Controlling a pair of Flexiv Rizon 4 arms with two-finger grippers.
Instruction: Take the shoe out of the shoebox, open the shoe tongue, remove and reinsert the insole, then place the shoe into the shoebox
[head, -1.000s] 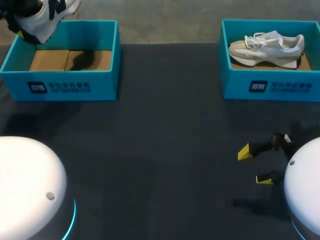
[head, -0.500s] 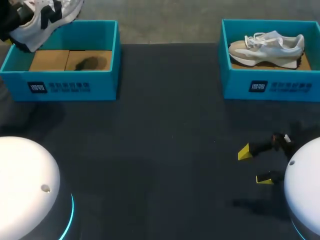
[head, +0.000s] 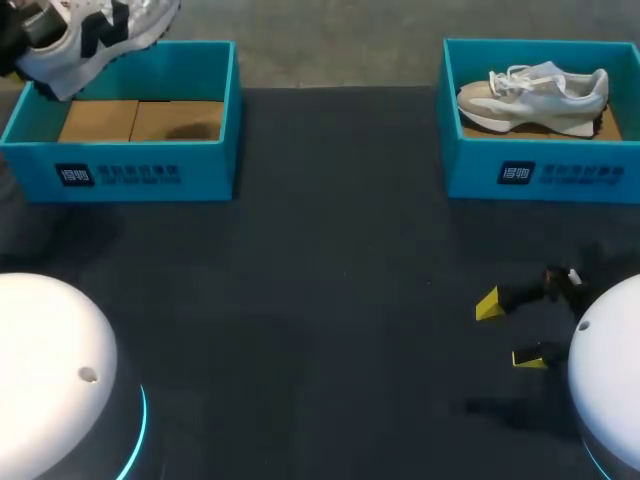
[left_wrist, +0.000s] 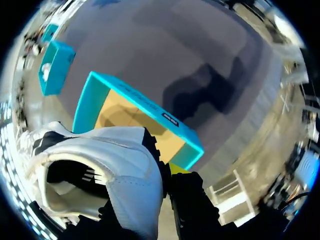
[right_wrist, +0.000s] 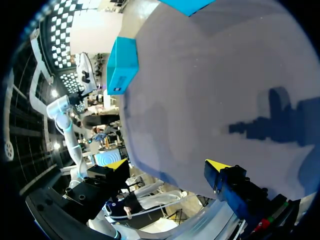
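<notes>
Though the head view crops the left gripper, its wrist view shows it clamping the white shoe by its heel over the shoebox. The right gripper gapes wide, empty.

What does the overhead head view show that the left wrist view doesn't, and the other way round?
Only the head view shows the right claw, open above the table, and gives a clear look at the beige shoe lying in the right shoebox. Only the left wrist view looks into the opening of the white shoe and shows the left claw gripping it. Both show that shoe held above the left shoebox.
</notes>
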